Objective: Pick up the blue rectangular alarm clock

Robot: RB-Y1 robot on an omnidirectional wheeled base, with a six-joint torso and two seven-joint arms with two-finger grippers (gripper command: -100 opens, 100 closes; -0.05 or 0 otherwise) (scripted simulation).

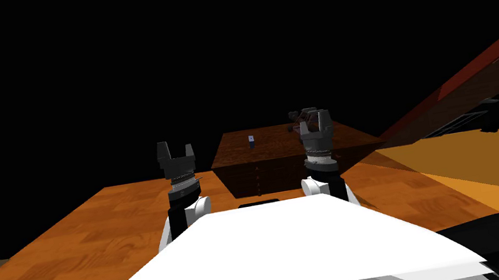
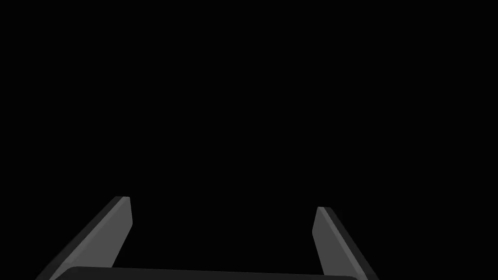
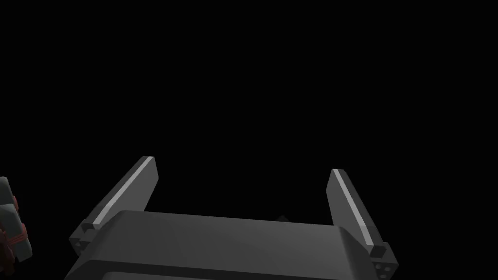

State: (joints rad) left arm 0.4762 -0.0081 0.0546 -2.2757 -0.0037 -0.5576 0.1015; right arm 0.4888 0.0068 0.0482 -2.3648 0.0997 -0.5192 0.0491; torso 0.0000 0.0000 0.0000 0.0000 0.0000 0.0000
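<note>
A tiny blue rectangular alarm clock [image 1: 251, 141] stands on top of a dark brown wooden dresser [image 1: 281, 150] straight ahead, some way off. My left gripper [image 1: 175, 152] is raised in front of my chest, left of the dresser, open and holding nothing. My right gripper [image 1: 315, 119] is raised at the dresser's right end, also open and holding nothing. In the left wrist view the left gripper [image 2: 223, 209] has its fingers [image 2: 119, 223] wide apart against a black area. The right wrist view shows the right gripper [image 3: 243, 170] with its fingers spread the same way.
A pile of dark and reddish things [image 1: 301, 115] lies on the dresser's back right, just behind my right gripper, and its edge [image 3: 12, 228] shows beside that hand. An orange wooden floor [image 1: 87, 238] runs up to the dresser. A brown wall [image 1: 484, 70] slants off at the right. A black area lies beyond.
</note>
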